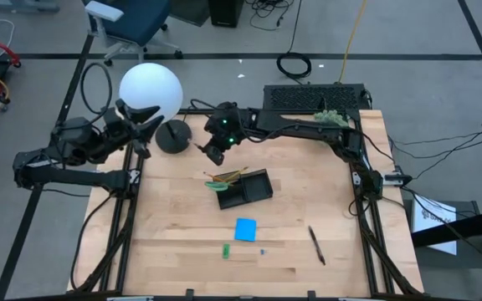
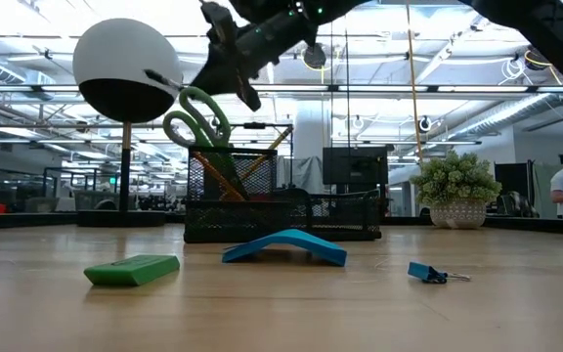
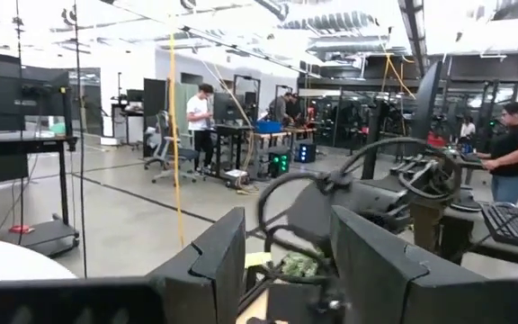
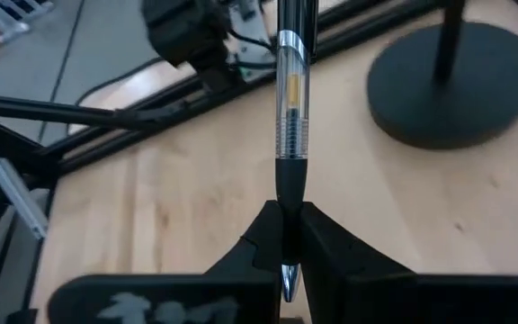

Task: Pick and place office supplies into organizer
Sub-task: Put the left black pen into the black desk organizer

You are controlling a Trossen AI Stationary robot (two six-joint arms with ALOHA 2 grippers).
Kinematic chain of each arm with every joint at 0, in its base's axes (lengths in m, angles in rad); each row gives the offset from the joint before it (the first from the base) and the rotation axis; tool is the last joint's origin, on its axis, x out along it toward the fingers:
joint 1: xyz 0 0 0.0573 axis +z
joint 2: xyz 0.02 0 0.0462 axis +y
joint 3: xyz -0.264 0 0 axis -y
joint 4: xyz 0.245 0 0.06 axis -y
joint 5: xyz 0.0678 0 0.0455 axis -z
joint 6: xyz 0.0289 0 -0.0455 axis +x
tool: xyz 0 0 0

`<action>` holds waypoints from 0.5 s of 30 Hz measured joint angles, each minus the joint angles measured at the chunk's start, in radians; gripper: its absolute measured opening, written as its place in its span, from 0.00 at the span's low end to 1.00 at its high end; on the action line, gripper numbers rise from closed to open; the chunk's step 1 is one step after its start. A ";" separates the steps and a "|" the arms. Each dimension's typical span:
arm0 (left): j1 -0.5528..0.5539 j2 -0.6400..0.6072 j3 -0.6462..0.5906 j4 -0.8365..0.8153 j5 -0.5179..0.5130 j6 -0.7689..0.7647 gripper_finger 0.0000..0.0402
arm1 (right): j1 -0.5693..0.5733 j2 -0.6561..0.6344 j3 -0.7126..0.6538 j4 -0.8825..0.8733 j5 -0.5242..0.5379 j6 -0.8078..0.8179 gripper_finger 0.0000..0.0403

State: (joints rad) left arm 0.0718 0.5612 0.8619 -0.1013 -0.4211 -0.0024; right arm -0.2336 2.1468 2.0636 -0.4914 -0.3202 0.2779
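My right gripper (image 4: 287, 238) hangs above the table's far middle (image 1: 211, 153), shut on a pen with a clear barrel (image 4: 290, 99). The black organizer (image 1: 246, 190) stands mid-table. Pencils (image 1: 227, 176) and green-handled scissors (image 2: 196, 119) stick up from its cup. Resting flat on the wood nearer the front are a blue note pad (image 1: 245, 229), a small green piece (image 1: 225, 250) and a black pen (image 1: 316, 245). My left gripper (image 3: 286, 270) is open and raised at the far left, beside the lamp ball (image 1: 146, 119). My right gripper pinches the pen's black grip section (image 4: 288, 191), close to its writing tip (image 4: 287, 281), between its two fingers. The pen lies along the fingers and juts out ahead of them. It is lifted clear of the table, over the wood near the lamp base.
A lamp with a white ball (image 1: 151, 90) and a round black base (image 1: 174, 135) stands at the far left. A potted green plant (image 2: 454, 183) sits at the far right. A small blue clip (image 2: 426, 273) lies near the front. Bare wood shows along the near edge.
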 joint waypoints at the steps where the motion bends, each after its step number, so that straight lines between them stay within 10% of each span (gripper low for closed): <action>1: 0.000 -0.001 0.000 0.000 0.000 0.001 0.40 | 0.006 0.000 0.000 0.004 0.000 0.007 0.02; 15: 0.000 0.001 0.000 0.001 -0.001 -0.001 0.40 | 0.042 -0.010 0.000 0.235 -0.049 0.178 0.02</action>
State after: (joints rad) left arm 0.0715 0.5621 0.8623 -0.1005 -0.4225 -0.0036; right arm -0.1920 2.1372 2.0632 -0.2568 -0.3693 0.4561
